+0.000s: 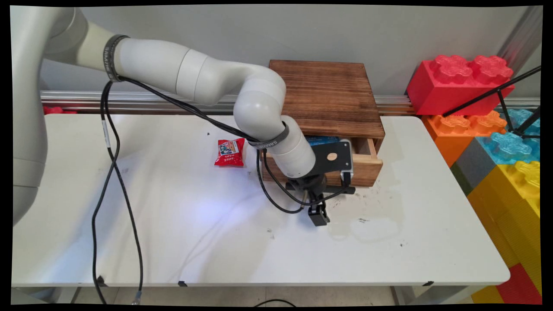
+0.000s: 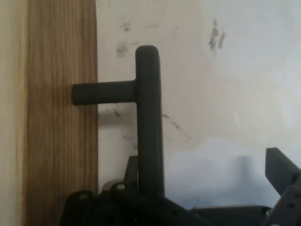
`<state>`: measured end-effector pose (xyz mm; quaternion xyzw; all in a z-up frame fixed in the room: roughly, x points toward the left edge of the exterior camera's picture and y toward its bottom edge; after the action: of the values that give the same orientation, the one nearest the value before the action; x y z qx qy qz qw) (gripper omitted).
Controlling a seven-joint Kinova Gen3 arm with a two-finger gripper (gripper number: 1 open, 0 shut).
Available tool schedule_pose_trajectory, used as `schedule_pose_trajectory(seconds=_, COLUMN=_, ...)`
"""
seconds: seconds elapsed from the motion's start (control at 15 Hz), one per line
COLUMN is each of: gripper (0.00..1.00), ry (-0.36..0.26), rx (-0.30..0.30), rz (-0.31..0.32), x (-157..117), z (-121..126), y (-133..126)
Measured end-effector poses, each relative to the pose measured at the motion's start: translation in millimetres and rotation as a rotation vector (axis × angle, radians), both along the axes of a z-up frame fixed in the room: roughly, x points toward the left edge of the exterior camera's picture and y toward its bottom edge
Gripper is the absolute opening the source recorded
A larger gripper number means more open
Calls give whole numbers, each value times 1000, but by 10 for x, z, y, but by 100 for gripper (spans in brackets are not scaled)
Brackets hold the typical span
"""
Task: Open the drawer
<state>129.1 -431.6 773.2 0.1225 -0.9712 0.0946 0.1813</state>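
While the gripper hangs low: fingers spread, holding nothing, just before the drawer front.
Handle: dark bar between the fingers, close by one, well clear of the other.
Drawer: partly out of the wooden box.
Red packet: on the table, beside the box.

White lettering runs along two black straps around the arm, one near the shoulder, one by the wrist, too small to read. The red snack packet carries print, also illegible.
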Motion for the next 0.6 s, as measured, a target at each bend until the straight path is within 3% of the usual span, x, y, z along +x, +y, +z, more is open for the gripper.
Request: schedule_pose_trajectory(seconds=0.6, gripper=100, ry=15, rx=32, rz=33, x=-92, z=51, y=175)
